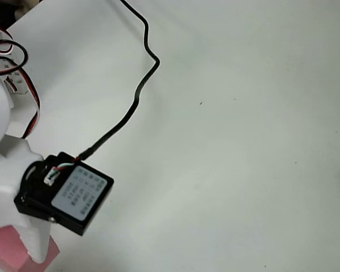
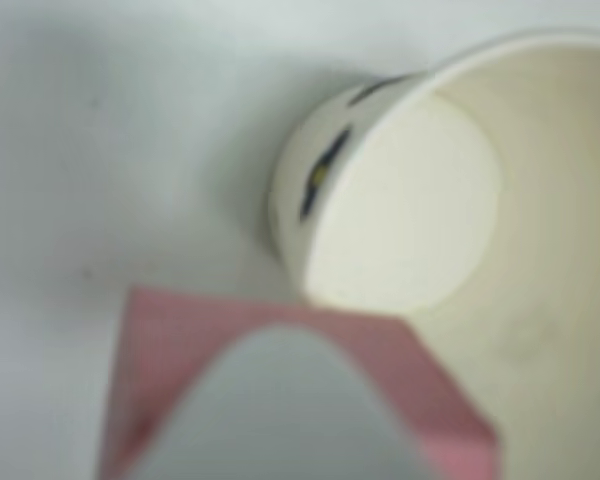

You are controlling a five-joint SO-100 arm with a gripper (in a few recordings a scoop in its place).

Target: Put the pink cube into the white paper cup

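Item: pink cube (image 2: 420,390), pinched in the jaws, one white finger (image 2: 280,410) lying across its near face. Carried above the tabletop (image 1: 226,141).
Item: white paper cup (image 2: 460,200), mouth open, interior bare.
Relation: in the wrist view the cup's opening lies just ahead and right of the cube, rim not yet cleared.

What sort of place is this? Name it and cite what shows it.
Probably a hobby robotics workbench, not a kitchen or factory: a plain white table, a black servo box with loose wiring and a black cable, and practice props, a pink cube beside a white paper cup.
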